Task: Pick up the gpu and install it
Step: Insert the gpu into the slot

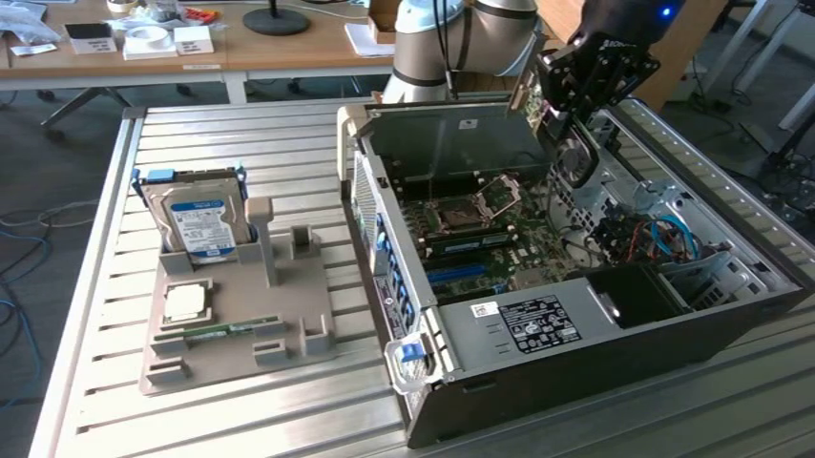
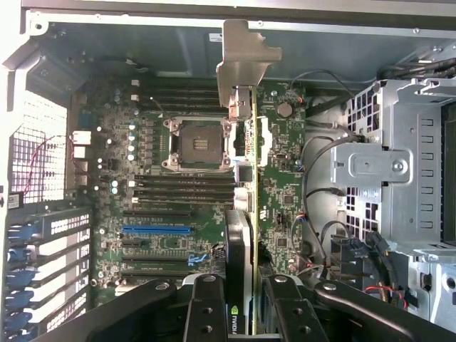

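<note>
Hanging at the one o'clock corner of the open computer case (image 1: 598, 339) in the exterior view, the gripper (image 1: 593, 74) hides part of the gpu (image 1: 524, 95) — its black fan and a board edge show. In the wrist view its fingers (image 2: 206, 313) pinch the gpu, edge-on above the motherboard (image 2: 283, 199) — gripped end cut off.

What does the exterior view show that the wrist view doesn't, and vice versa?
Exterior view: a silver hard drive with a blue label standing in a grey plastic holder on the slatted metal table. Wrist view: the NVIDIA lettering on the gpu card, edge-on in the gripper. Both: the open computer case, green motherboard and square CPU socket.
</note>
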Tool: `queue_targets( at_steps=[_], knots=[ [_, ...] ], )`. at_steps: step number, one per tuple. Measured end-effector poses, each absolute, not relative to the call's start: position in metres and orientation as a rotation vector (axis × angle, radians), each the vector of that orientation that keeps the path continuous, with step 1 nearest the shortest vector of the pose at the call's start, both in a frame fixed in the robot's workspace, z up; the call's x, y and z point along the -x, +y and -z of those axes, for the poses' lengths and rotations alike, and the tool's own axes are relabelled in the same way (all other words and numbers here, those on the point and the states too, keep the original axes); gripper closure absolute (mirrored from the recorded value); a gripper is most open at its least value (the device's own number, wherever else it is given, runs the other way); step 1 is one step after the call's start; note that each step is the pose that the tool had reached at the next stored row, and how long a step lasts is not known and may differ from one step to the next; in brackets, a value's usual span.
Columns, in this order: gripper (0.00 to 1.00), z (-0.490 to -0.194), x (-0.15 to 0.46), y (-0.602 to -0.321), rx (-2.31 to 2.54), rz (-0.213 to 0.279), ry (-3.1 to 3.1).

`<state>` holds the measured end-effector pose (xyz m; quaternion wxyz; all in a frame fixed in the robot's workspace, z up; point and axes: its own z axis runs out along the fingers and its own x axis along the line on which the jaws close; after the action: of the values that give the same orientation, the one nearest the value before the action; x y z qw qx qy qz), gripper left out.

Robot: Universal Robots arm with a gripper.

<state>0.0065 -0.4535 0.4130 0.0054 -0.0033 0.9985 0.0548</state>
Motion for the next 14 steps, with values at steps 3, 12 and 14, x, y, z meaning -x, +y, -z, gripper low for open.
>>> queue_targets(
  at_steps=[3,12,14],
  knots=[
    [0.73,-0.413,-0.0065,-0.4535,0.01,-0.172,3.126],
    [0.73,-0.413,-0.0065,-0.4535,0.019,-0.172,3.126],
    [0.73,-0.413,-0.0065,-0.4535,0.055,-0.172,3.127]
  ],
)
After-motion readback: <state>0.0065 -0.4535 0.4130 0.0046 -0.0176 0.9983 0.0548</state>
